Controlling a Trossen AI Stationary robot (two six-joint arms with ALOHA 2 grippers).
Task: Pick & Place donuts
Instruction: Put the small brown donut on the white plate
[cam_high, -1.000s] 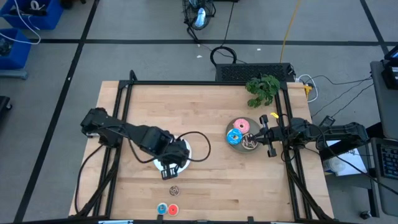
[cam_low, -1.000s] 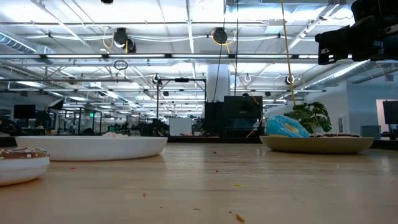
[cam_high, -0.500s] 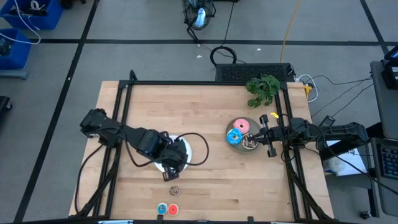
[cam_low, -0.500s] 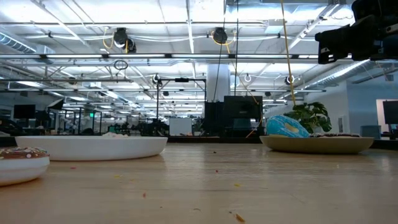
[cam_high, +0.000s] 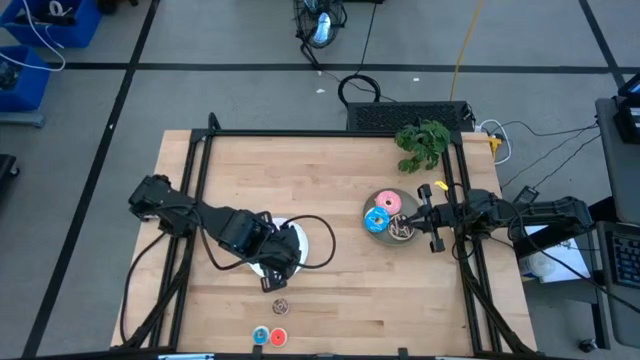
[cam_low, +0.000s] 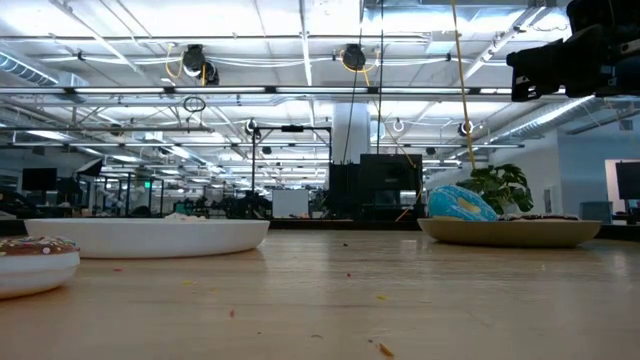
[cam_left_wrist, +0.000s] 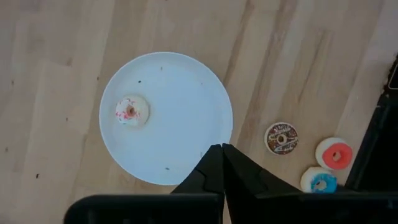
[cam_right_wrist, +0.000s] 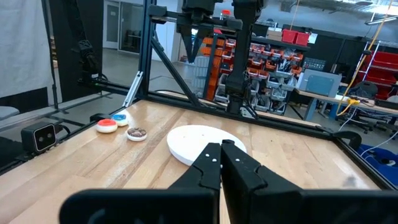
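Left end effector hangs closed and empty over the white plate's 4 o'clock rim, whitish-pink donut at 9, right end effector closed too.

Bright, even overhead light — soft shadows

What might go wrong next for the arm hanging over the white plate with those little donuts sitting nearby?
The left gripper is shut and empty above the white plate; it must open before grabbing anything. The brown tiny donut, red one and blue one lie close together near the table edge, so a slightly off reach might nudge a neighbour or push one off.
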